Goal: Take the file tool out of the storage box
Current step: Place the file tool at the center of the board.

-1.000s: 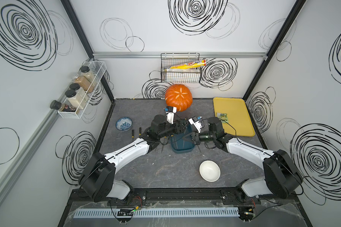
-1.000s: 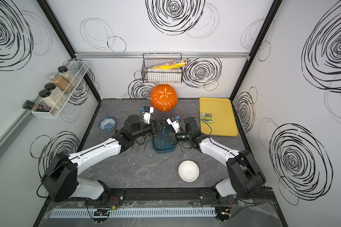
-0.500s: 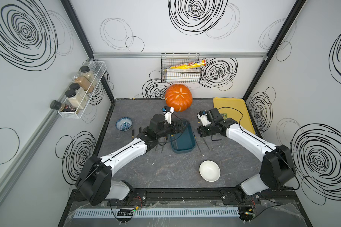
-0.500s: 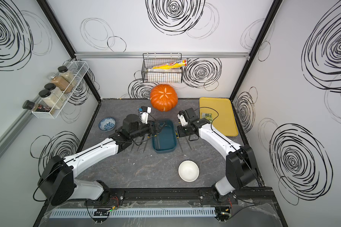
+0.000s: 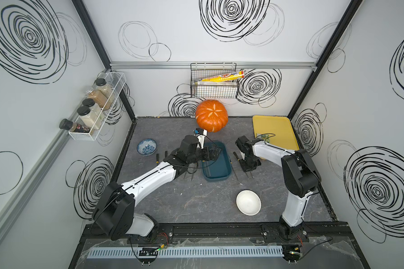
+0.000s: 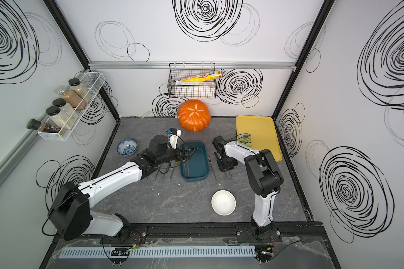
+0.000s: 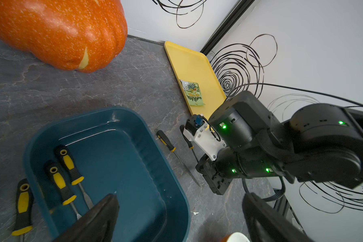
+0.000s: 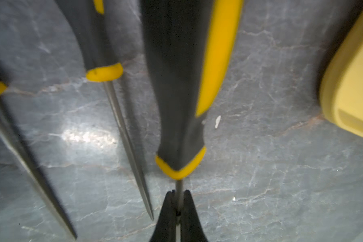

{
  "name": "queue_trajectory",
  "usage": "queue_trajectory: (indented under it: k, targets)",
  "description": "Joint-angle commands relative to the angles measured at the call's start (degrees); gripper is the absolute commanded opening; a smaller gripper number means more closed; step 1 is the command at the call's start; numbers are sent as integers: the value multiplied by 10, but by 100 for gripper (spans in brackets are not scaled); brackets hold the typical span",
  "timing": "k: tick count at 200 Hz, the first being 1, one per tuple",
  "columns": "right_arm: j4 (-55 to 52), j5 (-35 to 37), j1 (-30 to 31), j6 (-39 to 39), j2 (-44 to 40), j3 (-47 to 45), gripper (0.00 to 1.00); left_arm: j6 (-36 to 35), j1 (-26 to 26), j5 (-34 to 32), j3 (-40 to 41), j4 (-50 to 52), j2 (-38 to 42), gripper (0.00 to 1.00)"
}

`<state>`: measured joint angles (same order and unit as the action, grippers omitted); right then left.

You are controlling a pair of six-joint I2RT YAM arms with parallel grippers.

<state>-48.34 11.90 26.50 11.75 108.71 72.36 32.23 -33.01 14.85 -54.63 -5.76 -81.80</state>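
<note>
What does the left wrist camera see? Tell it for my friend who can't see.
Two yellow-and-black files lie in the teal storage box, with the left fingers open over it. An orange pumpkin, a yellow tray and the right arm sit beyond.

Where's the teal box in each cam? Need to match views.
In both top views: box mid-table, in front of the pumpkin.
Left wrist: box close up, pumpkin behind it.
Right wrist: not in view.
Shared landmark: yellow tray, in all four; only its corner at the right wrist.
</note>
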Motion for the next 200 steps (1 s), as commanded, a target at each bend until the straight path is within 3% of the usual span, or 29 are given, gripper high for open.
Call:
queue_trajectory:
  k: [1, 51, 63, 67, 92, 105, 138, 162, 182, 200]
  targets:
    - [-25, 19, -3, -9, 15, 21, 0, -20, -4, -7, -26, 8, -16, 97]
    - [-30, 10, -6, -17, 36, 38, 0, -27, -11, -11, -41, 24, -36, 97]
    - [-27, 8, -7, -18, 38, 40, 26, -29, -12, -11, -46, 32, -41, 97]
    - [-26, 3, -8, -21, 38, 40, 28, -29, -13, -11, -48, 34, -43, 97]
    - [-9, -20, -16, -30, 40, 35, 22, -29, -13, -4, -46, 28, -45, 97]
    - [-3, -32, -23, -34, 42, 30, 9, -29, -13, -1, -47, 28, -45, 97]
    - [6, -39, -33, -35, 45, 21, 9, -29, -13, -6, -45, 31, -37, 97]
    - [19, -28, -33, -30, 21, 20, 5, -30, -13, -46, -49, 55, -42, 97]
    - [47, -43, -33, -27, -34, 9, 8, -30, -13, -82, -75, 104, -78, 91]
    - [74, -82, -33, -30, -92, -10, 27, -30, -18, -106, -115, 153, -131, 83]
